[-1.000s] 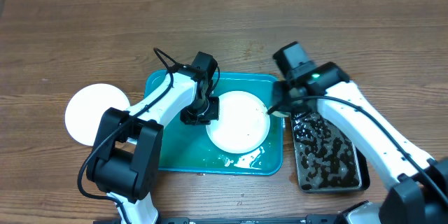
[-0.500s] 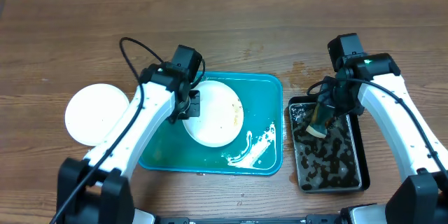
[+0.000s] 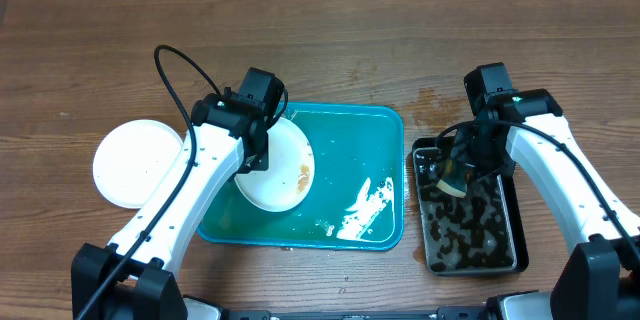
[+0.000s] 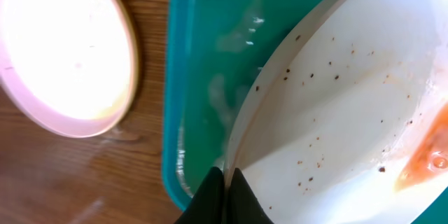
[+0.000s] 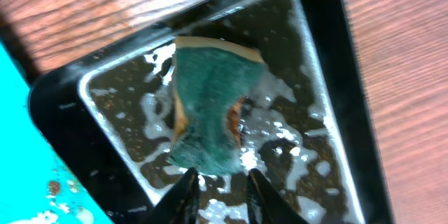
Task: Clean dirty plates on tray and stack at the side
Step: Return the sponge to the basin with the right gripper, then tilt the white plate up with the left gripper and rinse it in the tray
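Wooden surface (image 3: 330,50) bearing a wet teal tray (image 3: 350,140): left jaws pinch the rim of a speckled, orange-smeared white plate (image 4: 350,91) over it; right jaws narrowly parted, green sponge (image 5: 210,105) just beyond.

No legible text, label, brand, number or sign anywhere in view.

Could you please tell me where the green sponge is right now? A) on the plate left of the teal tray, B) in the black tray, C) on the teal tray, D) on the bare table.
B: the green sponge lies in foamy water inside the black tray, just past the right gripper; the left gripper holds a smeared plate over the teal tray.
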{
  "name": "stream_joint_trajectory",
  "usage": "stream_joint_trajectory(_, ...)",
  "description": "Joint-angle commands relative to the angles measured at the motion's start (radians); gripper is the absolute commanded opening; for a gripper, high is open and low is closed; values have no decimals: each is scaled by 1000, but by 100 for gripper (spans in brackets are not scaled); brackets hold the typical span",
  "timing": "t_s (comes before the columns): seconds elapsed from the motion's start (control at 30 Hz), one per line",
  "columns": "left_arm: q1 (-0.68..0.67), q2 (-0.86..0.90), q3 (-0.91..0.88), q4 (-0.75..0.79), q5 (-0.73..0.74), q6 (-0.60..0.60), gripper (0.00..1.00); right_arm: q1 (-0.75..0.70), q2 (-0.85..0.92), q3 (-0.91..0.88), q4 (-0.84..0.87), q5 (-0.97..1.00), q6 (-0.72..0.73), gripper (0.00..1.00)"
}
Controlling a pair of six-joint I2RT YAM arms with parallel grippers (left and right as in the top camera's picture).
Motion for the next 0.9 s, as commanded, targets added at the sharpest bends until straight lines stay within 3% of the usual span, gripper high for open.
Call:
stream_joint_trajectory(0.0, 2, -27, 75, -13, -92, -38, 4, 1, -14, -35, 32, -30, -2, 25)
stream_joint_trajectory(0.23, -14, -27, 108, -35, -144, -37, 4, 1, -14, -106, 133, -25, -3, 25)
stream_joint_trajectory(0.67, -151, -27, 108, -71, -420, -40, 4, 1, -13, -188, 254, 1, 12, 26)
stream_joint_trajectory(0.87, -249, -27, 108, -60, -552, 24, 4, 1, -13, -192, 253, 1, 12, 27)
